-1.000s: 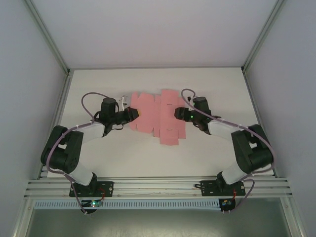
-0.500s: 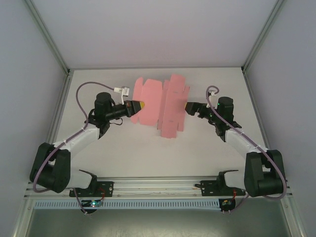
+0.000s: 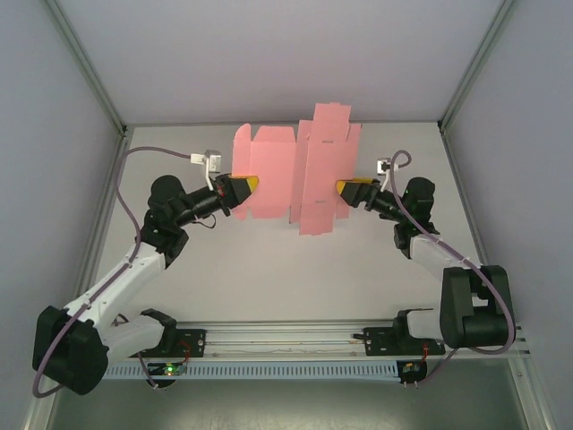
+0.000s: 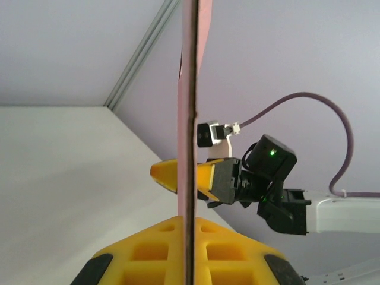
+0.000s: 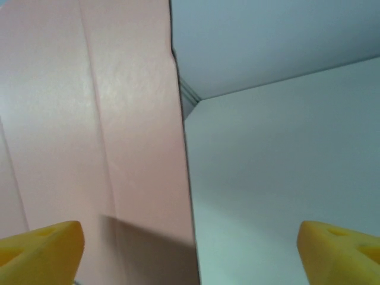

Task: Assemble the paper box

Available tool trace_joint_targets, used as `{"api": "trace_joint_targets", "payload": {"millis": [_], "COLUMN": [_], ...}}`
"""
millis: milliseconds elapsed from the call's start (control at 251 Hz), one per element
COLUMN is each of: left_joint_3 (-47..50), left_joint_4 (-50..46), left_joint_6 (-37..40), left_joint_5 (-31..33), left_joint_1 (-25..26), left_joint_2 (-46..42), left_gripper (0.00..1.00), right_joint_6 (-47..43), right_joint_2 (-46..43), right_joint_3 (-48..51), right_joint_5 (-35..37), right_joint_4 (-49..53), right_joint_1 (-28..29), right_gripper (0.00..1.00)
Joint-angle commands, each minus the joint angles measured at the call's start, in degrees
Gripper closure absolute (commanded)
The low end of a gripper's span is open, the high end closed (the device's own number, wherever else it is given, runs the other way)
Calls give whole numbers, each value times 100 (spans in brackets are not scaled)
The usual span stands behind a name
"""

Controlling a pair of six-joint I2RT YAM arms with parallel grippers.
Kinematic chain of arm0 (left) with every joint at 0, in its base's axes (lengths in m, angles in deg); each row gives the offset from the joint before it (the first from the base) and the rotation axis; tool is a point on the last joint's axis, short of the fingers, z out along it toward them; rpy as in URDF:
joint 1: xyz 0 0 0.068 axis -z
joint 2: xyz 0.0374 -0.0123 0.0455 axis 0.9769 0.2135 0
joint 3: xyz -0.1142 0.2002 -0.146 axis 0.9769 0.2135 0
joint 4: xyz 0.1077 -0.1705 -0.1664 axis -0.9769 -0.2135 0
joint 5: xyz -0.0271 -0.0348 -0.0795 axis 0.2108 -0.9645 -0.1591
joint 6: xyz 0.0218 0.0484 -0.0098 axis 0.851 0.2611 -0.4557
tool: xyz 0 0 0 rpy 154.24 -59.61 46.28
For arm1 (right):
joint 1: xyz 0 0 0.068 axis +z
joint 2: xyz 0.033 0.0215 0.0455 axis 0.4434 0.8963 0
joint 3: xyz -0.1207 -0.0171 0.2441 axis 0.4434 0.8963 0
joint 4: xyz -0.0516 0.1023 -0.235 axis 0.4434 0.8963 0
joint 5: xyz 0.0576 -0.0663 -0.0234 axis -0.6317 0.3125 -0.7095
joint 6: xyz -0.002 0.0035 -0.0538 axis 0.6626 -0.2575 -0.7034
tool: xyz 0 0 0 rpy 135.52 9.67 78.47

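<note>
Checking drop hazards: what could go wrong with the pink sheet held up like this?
The left gripper alone clamps the paper box, by one edge, so the thin sheet could sag or swing. The right gripper stands open at the opposite edge; closing off-line might crease a panel or miss.

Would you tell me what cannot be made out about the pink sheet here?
Top view: whether the right gripper touches the paper box; too small.
Left wrist: its tabs and flaps; it is seen edge-on.
Right wrist: its outline; cut off by the frame's edges.
</note>
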Motion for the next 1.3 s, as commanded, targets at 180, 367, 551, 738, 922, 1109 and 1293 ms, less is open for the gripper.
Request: {"api": "trace_joint_targets", "payload": {"millis": [180,367,551,738,922,1109,1293], "left_joint_3": [188,180,272,318,365,435,553], "left_joint_4": [204,47,29,-115,-138,-98,-212], "left_joint_6": [-107,-66,-66,-19,-106,-157,-109], "left_joint_5": [251,429,556,758,857,910,1184], "left_joint_1": [194,236,236,240,243,237,242], "left_joint_2": [-351,-418,-482,-559,-563,-573,-667], "left_gripper": [100,100,100,100,100,100,100], "right_joint_6": [914,980,1030,973,899,297,-214], "right_joint_2": [43,-17,-226,-444,-628,-965,-1347], "right_joint_3": [-183,-226,-205,-161,-178,-319,-358], "right_joint_5": [-586,-562,-607,-580,-682,-550,-239], "right_joint_4": [-1181,-1207,-1207,-1137,-1141,-326,516], "right_joint_1": [32,50,59,70,231,433,489], "right_gripper": [24,35,63,72,78,87,89]}}
